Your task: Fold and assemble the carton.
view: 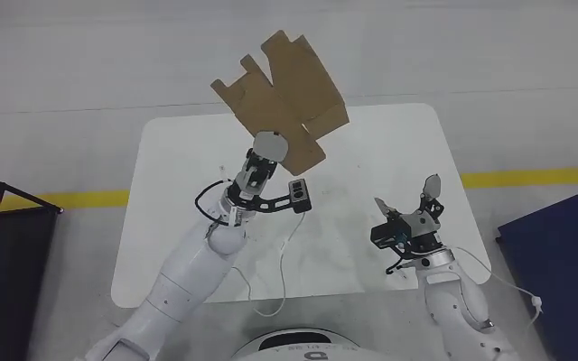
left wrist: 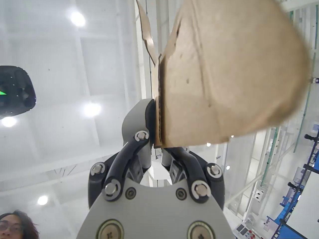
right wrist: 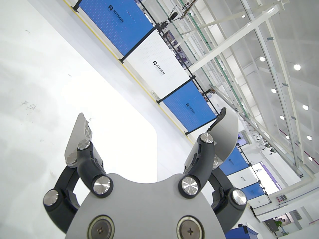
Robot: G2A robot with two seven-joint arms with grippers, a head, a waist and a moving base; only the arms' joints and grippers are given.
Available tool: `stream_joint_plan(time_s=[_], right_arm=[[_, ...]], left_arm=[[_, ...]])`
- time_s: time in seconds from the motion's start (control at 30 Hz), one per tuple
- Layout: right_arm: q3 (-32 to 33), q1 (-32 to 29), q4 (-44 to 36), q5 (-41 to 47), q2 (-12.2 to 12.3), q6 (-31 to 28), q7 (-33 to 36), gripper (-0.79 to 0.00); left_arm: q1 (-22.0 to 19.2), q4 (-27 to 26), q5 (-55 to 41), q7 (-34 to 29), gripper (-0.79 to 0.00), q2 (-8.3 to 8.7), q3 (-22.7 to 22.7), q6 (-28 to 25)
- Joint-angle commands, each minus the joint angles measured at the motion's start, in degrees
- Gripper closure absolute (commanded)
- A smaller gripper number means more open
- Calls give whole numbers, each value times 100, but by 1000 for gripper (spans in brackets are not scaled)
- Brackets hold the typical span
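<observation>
The white worktop (view: 379, 180) has rounded corners. In the right wrist view, one of its corners (right wrist: 139, 130) shows between the tool's fingers.

The carton (view: 284, 90) is brown cardboard, not yet a closed box: it is partly folded, with several flaps standing out from the body. It does not lie on the worktop. It is held up in the air over the far edge, near the middle, and in the top view a part of it reaches beyond that edge. In the left wrist view the carton (left wrist: 224, 75) rises from between the fingers, with one thin flap apart from the wide panel.

The left tool (view: 268, 149) is closed on the lower edge of the carton; its two fingers (left wrist: 139, 120) press the cardboard from both sides.

The right tool (view: 409, 194) is over the worktop near the right edge, well apart from the carton. Its fingers (right wrist: 79, 130) are spread wide and hold nothing.
</observation>
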Motion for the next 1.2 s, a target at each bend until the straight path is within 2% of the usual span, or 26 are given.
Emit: stream_joint_plan(time_s=[0.0,0.27,0.33,0.4,0.47,0.6,0.7,0.93,1.17], right_arm=[[0,0,0,0,0,0,0,-785],[0,0,0,0,0,0,0,-785],[0,0,0,0,0,0,0,-785],[0,0,0,0,0,0,0,-785],[0,0,0,0,0,0,0,-785],[0,0,0,0,0,0,0,-785],[0,0,0,0,0,0,0,-785],[0,0,0,0,0,0,0,-785],[0,0,0,0,0,0,0,-785]], left_arm=[[17,-52,-93,131,0,-9,-28,-19],[73,-204,-3,286,0,-50,-205,-83],[-15,-218,734,261,0,-38,-401,-326],[-104,-253,2546,-204,0,-8,-659,-1029],[-119,-70,4020,-1024,0,5,-726,-1771],[-332,395,5547,-2324,0,19,-833,-2828],[-487,624,6468,-2804,0,44,-938,-3614],[-685,920,7908,-3160,0,83,-1198,-5290],[-850,1234,9912,-2934,0,159,-1497,-7357]])
